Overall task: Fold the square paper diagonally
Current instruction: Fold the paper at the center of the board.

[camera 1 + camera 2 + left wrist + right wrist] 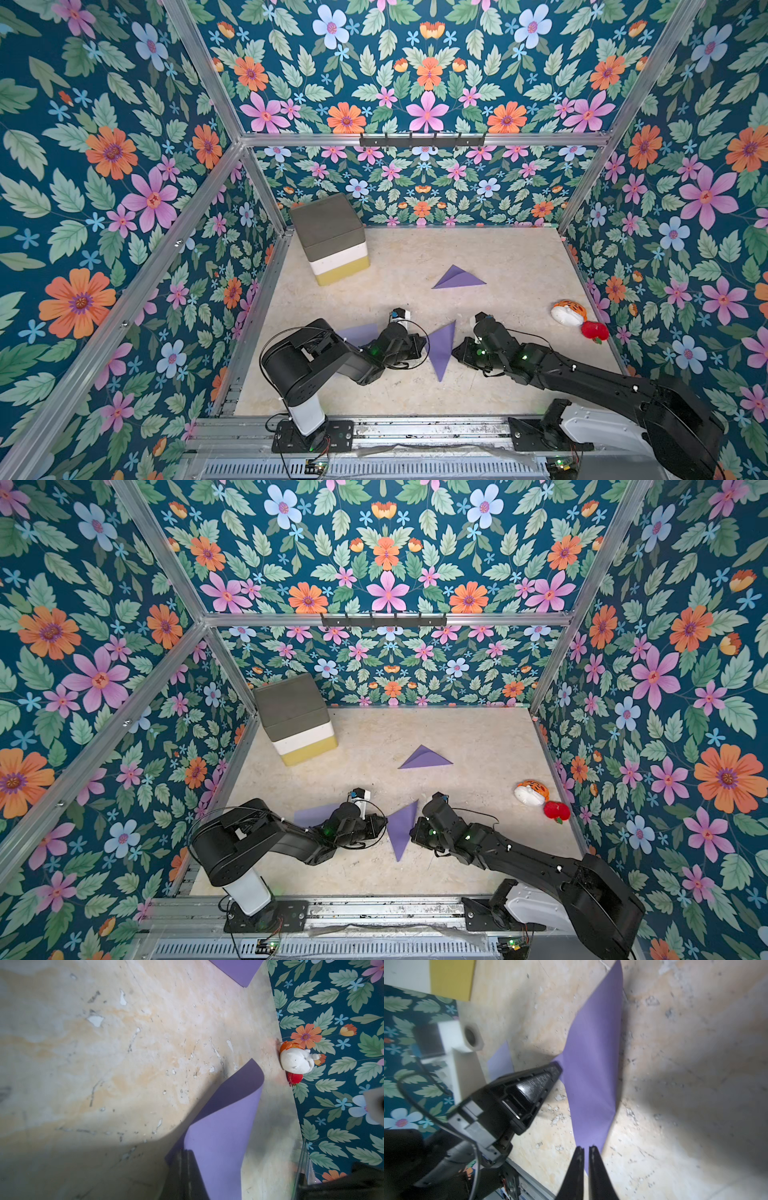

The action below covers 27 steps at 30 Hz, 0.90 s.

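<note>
Papers number three, all purple: a folded triangle [457, 279] far back, a flat sheet [357, 333] under the left arm [316, 361], and the middle paper [441, 351] bowed between both claws. Left gripper [556, 1069] pinches its edge; right gripper [586, 1148] is beside it. One striped toy [568, 312], one red toy [594, 330], one block [332, 237].

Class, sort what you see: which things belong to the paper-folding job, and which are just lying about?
In the job: purple paper, left end effector, right end effector, only the left shut on it.
Lying about: folded purple triangle, flat purple sheet, stacked box, tiger toy, red toy.
</note>
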Available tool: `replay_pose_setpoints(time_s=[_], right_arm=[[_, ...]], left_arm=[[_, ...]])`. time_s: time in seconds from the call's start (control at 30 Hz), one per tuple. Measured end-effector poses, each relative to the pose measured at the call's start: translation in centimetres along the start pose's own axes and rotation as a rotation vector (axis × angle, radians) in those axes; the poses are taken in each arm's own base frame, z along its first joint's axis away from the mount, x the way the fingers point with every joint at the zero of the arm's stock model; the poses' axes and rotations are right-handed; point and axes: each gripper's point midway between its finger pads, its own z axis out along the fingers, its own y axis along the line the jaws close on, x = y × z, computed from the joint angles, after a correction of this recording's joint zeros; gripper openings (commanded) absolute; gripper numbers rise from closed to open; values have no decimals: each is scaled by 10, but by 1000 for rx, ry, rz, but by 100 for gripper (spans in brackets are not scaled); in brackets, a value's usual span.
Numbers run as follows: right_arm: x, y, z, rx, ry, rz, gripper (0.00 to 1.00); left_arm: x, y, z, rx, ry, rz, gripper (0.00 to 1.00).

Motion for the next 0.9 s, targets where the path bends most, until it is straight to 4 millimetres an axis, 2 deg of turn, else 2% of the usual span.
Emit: replay_pose_setpoints(time_s=[0.13, 0.4, 0.53, 0.67, 0.9], right_arm=[[-20, -2, 8, -35, -22, 27, 11], [-22, 2, 32, -72, 17, 24, 9], [-15, -12, 42, -35, 41, 25, 8], [-7, -35, 46, 27, 50, 38, 8], [-11, -43, 47, 31, 9, 33, 7]], left_arm=[[0, 0, 0, -3, -4, 6, 0], [0, -2, 2, -4, -3, 18, 0], [0, -1, 2, -6, -4, 19, 0], [0, -1, 2, -4, -6, 19, 0], [0, -1, 2, -1, -8, 19, 0]])
